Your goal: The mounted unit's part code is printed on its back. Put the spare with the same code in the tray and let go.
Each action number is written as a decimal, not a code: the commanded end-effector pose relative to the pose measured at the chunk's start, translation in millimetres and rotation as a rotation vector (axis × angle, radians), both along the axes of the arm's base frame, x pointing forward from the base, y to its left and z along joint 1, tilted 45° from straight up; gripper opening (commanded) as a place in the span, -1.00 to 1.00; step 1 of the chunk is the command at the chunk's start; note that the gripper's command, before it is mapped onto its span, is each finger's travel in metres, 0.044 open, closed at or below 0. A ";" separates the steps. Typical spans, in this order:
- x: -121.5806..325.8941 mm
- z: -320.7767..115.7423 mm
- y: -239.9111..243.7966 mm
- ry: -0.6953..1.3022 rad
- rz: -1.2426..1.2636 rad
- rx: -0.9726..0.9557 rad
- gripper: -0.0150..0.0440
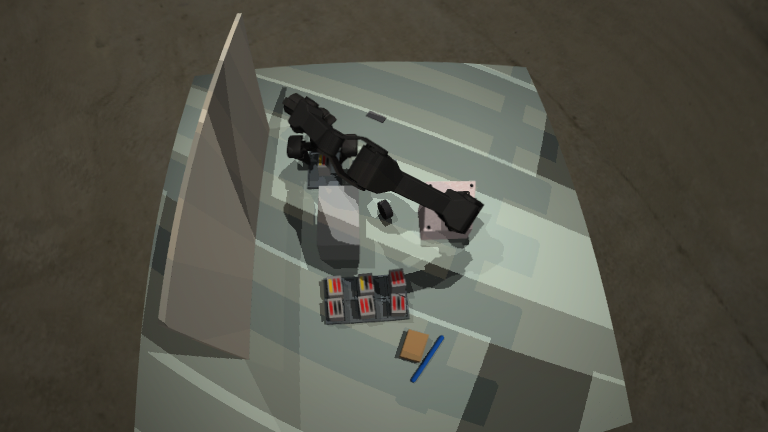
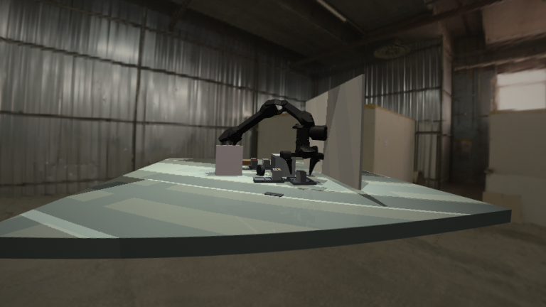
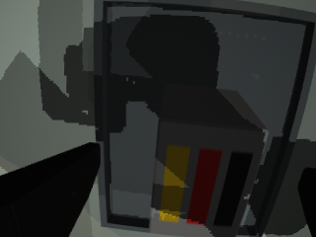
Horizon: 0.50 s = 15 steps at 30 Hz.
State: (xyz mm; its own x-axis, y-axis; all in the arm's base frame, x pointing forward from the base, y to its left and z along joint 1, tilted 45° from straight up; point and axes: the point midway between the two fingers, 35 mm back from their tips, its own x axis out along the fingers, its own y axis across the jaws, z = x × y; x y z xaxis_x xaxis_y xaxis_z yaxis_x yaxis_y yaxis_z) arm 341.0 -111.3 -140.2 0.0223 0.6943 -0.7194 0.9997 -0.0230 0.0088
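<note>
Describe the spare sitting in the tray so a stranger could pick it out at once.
Start at the tall beige panel standing on the table; the black arm's open gripper hangs beside it, over a shallow dark tray. Inside the tray rests a small grey block, the spare. Its face carries three bars: yellow, red, black. The other spares sit in the rack farther along.

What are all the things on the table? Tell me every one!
Tray: one, dark grey, flat, under the hand.
Spare in tray: one, grey block with yellow, red and black stripes, in a corner of the tray.
Rack of spares: one dark rack, six striped blocks in it.
Mounted unit: one, grey, between tray and rack.
Tall panel: one, beige, standing beside the tray.
Box: one, tan, past the rack.
Stick: one, blue, touching the box.
Small plate: one, dark, lying alone.
Round knob: one, black, near the arm's pink base.
Hand: one, black, open, holding nothing.
</note>
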 end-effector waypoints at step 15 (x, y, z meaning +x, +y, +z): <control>-1.4 68.1 -70.8 -0.025 -0.027 -0.020 1.00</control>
State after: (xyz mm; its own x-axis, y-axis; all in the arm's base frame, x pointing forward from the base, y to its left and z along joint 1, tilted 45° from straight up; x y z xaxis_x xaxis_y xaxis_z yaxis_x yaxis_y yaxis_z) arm 339.2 -180.5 -72.8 0.0526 0.6816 -0.7299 0.9985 -0.0450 0.0300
